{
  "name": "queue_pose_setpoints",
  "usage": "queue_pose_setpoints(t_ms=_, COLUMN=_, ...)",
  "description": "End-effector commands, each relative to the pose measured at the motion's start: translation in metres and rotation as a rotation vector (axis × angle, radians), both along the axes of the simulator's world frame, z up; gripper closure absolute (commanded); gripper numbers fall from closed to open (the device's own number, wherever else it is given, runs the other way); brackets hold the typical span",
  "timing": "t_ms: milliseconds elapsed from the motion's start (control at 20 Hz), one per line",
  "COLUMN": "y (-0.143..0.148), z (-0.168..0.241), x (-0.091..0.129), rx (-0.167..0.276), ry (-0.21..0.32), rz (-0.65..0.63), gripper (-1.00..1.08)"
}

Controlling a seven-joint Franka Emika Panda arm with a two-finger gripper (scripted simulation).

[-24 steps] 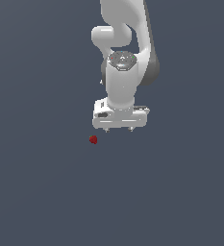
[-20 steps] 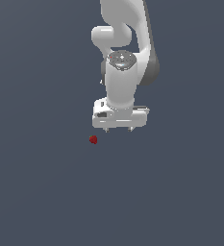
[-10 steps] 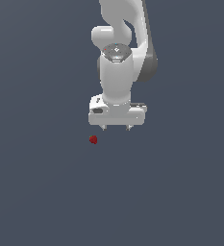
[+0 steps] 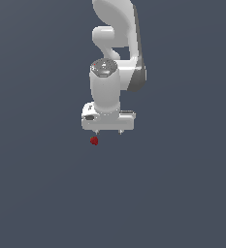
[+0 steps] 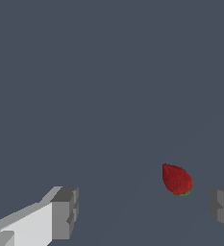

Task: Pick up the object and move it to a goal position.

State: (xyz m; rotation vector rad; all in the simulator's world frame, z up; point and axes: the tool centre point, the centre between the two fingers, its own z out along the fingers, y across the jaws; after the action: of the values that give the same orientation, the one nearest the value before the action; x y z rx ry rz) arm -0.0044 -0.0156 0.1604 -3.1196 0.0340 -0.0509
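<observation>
One end effector [image 4: 107, 131], its two fingers spread apart and holding nothing, hangs above the dark surface [image 4: 182, 193] with the small dark red object [image 4: 94, 141] lying just below its finger on the exterior view's left; the wrist view shows the object [image 5: 177, 179] lying between the fingers but much nearer one fingertip [image 5: 223, 209] than the other, so the wide spread likely leaves room to centre before descending. Compared with 1.2 s ago, the end effector has shifted toward the exterior view's left, closing on the object, which has not moved.
</observation>
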Motion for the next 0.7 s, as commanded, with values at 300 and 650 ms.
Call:
queue_pose_setpoints(t_ms=300, y=-0.061, z=-0.063, x=-0.030, rx=-0.015, ry=0.023, rz=0.000, gripper=-0.92)
queue_pose_setpoints(t_ms=650, y=-0.083, z=-0.086, x=-0.045, rx=-0.021, ry=0.032, rz=0.000, gripper=-0.92)
